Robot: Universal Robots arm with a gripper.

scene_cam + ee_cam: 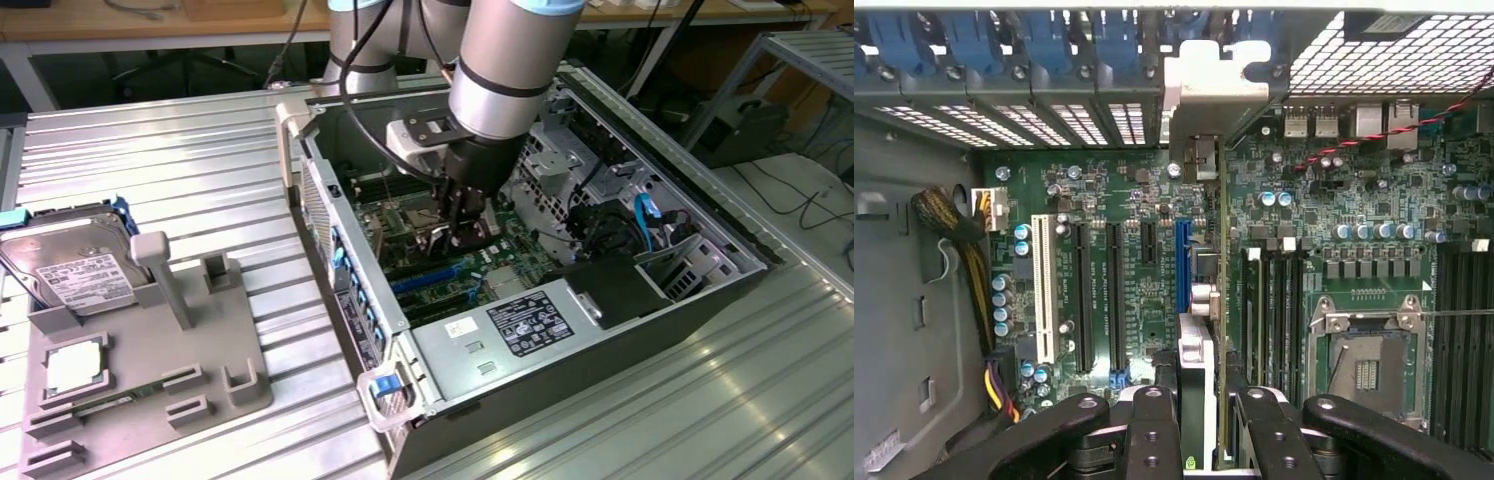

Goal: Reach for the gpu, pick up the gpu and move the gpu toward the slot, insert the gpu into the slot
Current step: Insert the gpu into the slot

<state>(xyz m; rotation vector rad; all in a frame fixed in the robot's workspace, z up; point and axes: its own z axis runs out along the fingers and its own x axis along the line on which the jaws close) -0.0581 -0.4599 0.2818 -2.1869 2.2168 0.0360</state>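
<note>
pincer (1199, 425) gripping thin, stiff, fragile gpu (1222, 300) by its upper edge, hovering beside blue slot (1182, 265).

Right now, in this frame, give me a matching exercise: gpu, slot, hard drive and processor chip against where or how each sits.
1 gpu
2 slot
3 hard drive
4 processor chip

a blue, on the motherboard
b small square, flat on the grey fixture
c gripped by the end effector
d silver box at the fixture's edge

Pairs: 1-c, 2-a, 3-d, 4-b
</note>
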